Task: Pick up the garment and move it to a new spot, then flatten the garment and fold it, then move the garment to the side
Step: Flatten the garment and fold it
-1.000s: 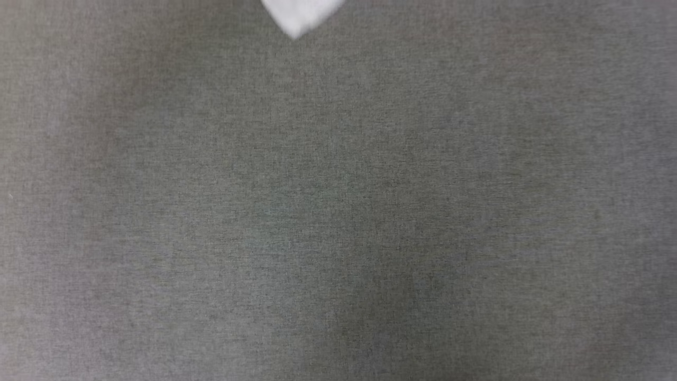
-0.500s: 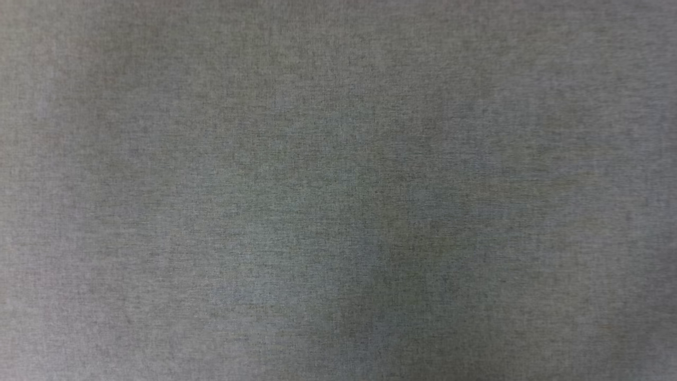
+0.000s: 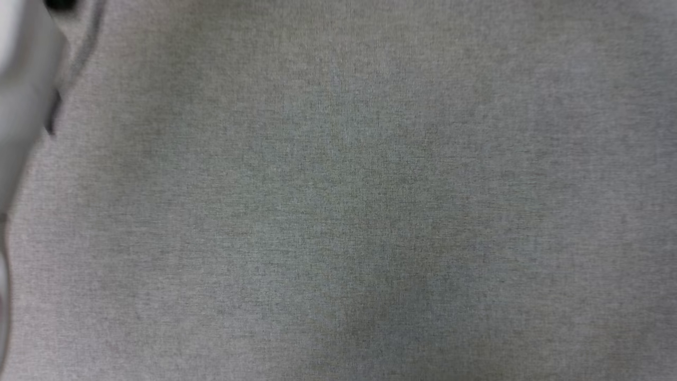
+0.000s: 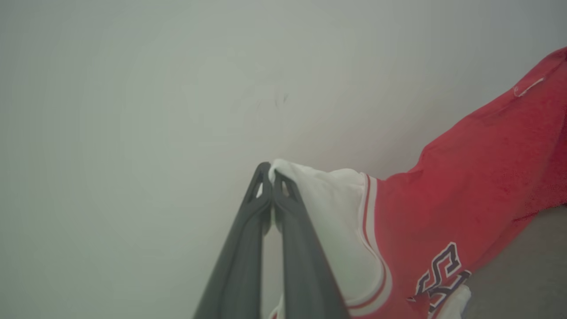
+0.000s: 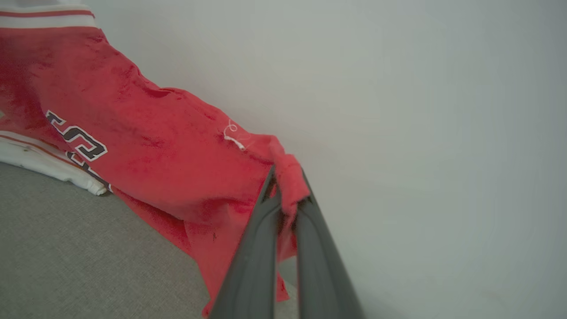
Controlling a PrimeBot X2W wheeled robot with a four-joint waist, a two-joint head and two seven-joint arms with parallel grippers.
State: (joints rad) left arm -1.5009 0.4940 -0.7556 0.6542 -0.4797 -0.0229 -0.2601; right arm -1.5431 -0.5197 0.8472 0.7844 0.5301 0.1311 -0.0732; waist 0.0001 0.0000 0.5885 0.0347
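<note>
The garment [image 4: 465, 199] is a red jersey with white sleeves, striped trim and a black white-outlined print. It hangs stretched between both grippers in front of a pale wall. In the left wrist view my left gripper [image 4: 271, 175] is shut on the tip of a white sleeve. My right gripper [image 5: 287, 188] pinches a bunched red edge of the garment [image 5: 168, 146] in the right wrist view. The garment's lower part, with a white sleeve, rests on the grey cloth surface [image 5: 66, 248].
The head view looks down on the grey cloth surface [image 3: 349, 201], with a blurred pale arm part [image 3: 21, 106] at its left edge. A plain pale wall [image 5: 421, 110] stands behind the garment in both wrist views.
The head view has shifted: a white tip at the top edge a second ago is gone, and a pale arm part now shows at the left edge.
</note>
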